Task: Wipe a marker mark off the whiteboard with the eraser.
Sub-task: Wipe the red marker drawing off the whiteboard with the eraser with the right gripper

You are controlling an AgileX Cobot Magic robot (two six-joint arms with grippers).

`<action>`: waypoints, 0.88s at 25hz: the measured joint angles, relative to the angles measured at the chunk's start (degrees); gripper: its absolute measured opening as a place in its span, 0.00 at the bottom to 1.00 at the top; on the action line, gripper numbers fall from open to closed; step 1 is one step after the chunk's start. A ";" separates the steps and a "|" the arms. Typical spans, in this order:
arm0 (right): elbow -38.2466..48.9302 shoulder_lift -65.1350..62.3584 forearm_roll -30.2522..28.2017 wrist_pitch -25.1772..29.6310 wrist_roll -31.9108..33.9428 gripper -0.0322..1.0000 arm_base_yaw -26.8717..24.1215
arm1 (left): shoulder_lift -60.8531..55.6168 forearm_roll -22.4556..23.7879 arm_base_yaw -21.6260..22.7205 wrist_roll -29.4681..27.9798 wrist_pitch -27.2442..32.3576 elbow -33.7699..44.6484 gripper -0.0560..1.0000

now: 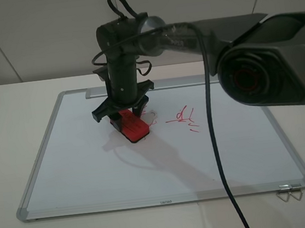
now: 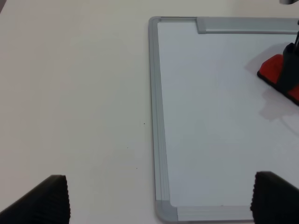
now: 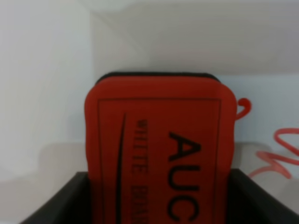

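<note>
Currently: eraser (image 1: 132, 126), red, clamped between jaws of right gripper (image 1: 124, 113), down at the surface of whiteboard (image 1: 82, 177). Marker mark (image 1: 152, 118): red strokes visible just beside eraser, partly hidden by it; wiping judged unfinished. Narrower scribble (image 1: 183, 118): nearby, intact. Left gripper (image 2: 163, 200): jaws apart, empty, over bench (image 2: 70, 93) at board corner.

The table holds 1 whiteboard (image 1: 93, 175), 1 eraser (image 1: 132, 128), 2 red scribbles, the marker mark (image 1: 153, 119) and a narrower scribble (image 1: 184, 117) to its right, 1 left gripper (image 2: 166, 198), 1 right gripper (image 1: 122, 111) and 1 black cable (image 1: 216, 140)
</note>
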 joint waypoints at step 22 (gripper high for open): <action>-0.11 0.11 -3.68 -0.17 0.00 0.52 -6.52 | 0.00 0.00 0.00 0.00 -0.10 0.00 0.79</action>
